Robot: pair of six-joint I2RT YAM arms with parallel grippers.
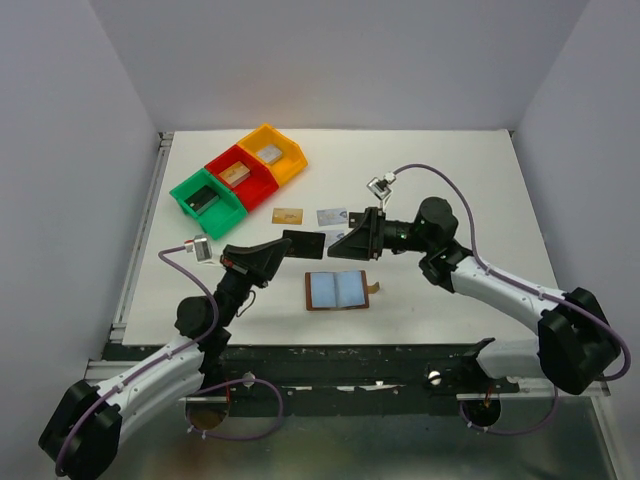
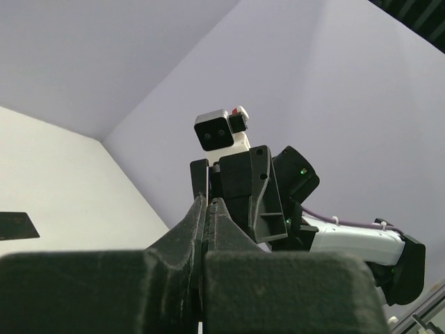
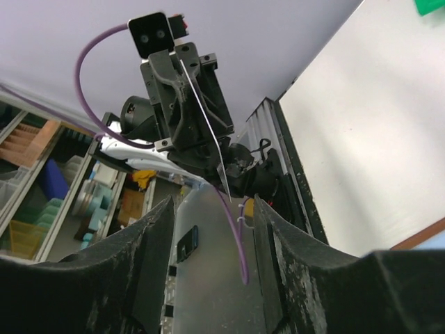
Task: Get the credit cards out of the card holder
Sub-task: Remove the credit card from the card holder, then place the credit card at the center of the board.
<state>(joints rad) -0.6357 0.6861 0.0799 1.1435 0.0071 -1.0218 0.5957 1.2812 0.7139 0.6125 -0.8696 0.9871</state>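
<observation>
**Black card held between two grippers above an open card holder**

Seen from above, the card holder [image 1: 338, 290] lies open at the table's centre, light-blue faces up. No cards can be made out in it.

At 11 o'clock from it, the left gripper [image 1: 283, 247] has its fingers pinched together on one end of a black credit card [image 1: 303, 244]. This leaves the other end free.

The right gripper [image 1: 336, 244] faces that free end from 1 o'clock. Its fingers are about half open and grip nothing, probably ready to take the card.

At 12 o'clock a gold-tan card [image 1: 287, 215] and a silvery card [image 1: 332, 216] lie flat side by side, suggesting that removed cards are laid there. Green, red and yellow bins [image 1: 240, 178] stand at 10 o'clock.
</observation>
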